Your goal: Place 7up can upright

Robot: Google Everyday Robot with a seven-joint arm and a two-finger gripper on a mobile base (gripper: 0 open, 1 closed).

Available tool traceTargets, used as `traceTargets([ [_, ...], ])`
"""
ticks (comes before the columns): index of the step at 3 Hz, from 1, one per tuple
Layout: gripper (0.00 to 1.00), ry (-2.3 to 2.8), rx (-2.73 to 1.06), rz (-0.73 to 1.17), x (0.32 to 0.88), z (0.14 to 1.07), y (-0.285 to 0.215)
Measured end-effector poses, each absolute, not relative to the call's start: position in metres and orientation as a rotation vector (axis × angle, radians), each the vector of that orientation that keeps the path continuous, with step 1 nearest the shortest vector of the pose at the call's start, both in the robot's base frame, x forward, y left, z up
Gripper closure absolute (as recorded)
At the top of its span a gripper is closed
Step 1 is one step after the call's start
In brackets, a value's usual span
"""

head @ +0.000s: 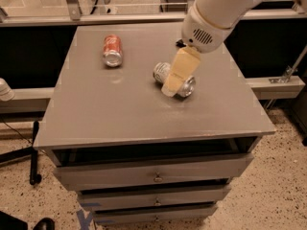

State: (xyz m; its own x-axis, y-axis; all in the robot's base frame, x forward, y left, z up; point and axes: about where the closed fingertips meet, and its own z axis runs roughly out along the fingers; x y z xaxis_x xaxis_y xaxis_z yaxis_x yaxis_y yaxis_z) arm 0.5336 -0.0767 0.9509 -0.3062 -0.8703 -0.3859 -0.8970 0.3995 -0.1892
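Note:
The 7up can (161, 72) lies on its side near the middle of the grey cabinet top (120, 114), a silver-white can with green print. Its silver end (188, 86) faces front right. My gripper (178, 71), beige under a white arm that comes in from the top right, hangs right over the can and covers its middle. I cannot tell if it touches the can.
An orange-red can (112, 50) lies on its side at the back left of the top. A small dark object (179, 43) at the back is mostly hidden by the arm. Drawers (156, 176) lie below the front edge. A railing runs behind the cabinet.

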Motion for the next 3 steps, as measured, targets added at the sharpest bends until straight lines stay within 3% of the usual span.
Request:
traceTargets([
  [1,0.00,2.289,-1.383,0.108,0.576,0.929,-0.044],
  [3,0.00,2.403,-1.221,0.086,0.641,0.874,-0.032],
])
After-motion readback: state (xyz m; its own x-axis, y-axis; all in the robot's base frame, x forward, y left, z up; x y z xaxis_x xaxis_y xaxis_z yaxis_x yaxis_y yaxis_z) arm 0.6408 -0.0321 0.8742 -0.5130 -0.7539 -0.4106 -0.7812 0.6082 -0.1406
